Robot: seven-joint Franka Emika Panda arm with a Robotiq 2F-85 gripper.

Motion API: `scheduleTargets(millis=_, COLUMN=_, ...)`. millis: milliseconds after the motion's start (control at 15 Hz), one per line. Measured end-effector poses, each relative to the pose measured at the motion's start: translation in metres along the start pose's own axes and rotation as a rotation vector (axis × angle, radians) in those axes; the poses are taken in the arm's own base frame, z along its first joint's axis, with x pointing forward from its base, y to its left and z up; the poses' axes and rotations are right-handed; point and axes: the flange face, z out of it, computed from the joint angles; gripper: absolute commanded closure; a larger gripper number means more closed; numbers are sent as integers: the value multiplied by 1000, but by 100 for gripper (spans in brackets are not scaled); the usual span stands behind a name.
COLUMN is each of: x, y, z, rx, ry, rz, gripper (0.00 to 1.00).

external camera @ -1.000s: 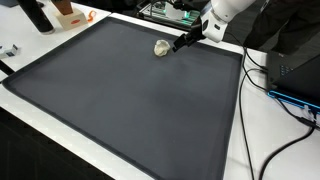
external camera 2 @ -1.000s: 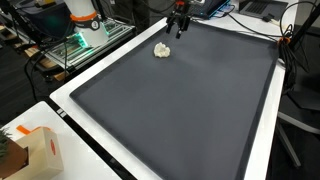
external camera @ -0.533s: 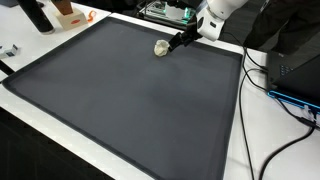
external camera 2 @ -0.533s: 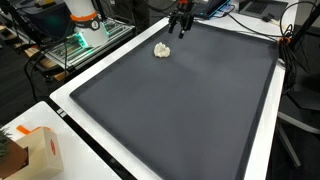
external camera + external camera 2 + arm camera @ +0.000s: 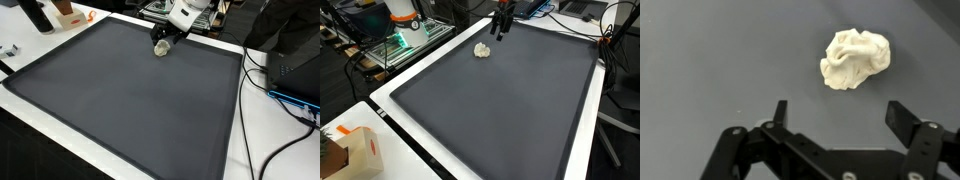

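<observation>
My gripper (image 5: 840, 116) hangs wide open and empty, with the crumpled white wad (image 5: 855, 58) just ahead of the fingertips, slightly off-centre, not touching.

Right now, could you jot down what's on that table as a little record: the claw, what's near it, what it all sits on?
gripper: open, holding nothing
nearest thing: crumpled pale wad, just ahead of the fingertips, untouched
surface: dark grey mat with a raised rim
wad's place: near the mat's far edge in both exterior views
off the mat: small box
</observation>
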Motion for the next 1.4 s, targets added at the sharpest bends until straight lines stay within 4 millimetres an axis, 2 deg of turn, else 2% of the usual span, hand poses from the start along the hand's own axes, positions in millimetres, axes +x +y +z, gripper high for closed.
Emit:
scheduleTargets(millis=400, x=-27, y=53, z=7, rx=148, ry=55, rz=282, gripper=0)
scheduleTargets(millis=733, x=-56, y=88, z=21, rx=280, ry=74, rz=515, gripper=0)
scheduleTargets(millis=1067, x=-88, y=111, z=35, rx=409, ry=84, rz=740, gripper=0)
scheduleTargets(millis=1400, x=-116, y=120, z=56, rx=527, ry=75, rz=970, gripper=0)
